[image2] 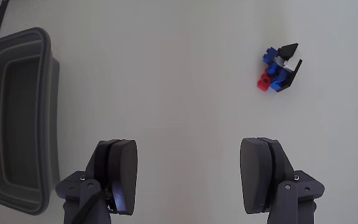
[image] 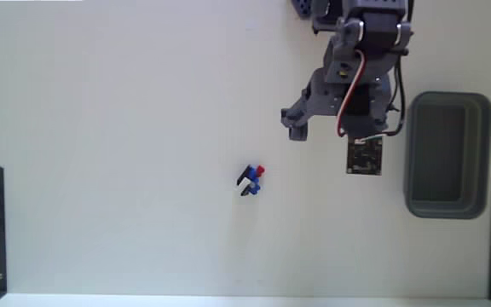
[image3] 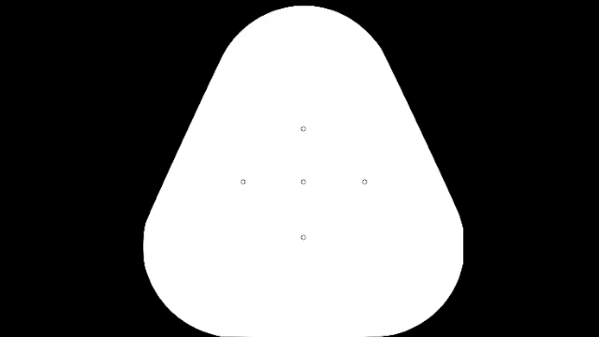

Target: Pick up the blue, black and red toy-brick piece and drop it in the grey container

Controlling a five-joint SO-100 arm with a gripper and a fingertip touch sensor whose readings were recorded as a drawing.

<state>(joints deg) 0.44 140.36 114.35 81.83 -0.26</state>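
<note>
One toy-brick piece (image: 251, 180), one grey container (image: 447, 155) and one gripper (image2: 188, 176) were recorded on the white table (image: 126, 145). In the fixed view the piece lay at about 8 o'clock from the arm (image: 352, 77), well apart from the container. Only the wrist view showed the jaws spread wide and apparently empty, the piece lying at 1 o'clock.

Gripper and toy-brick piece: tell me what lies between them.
Nothing but bare white table; the wrist view shows the open gripper apart from the toy-brick piece.
</note>
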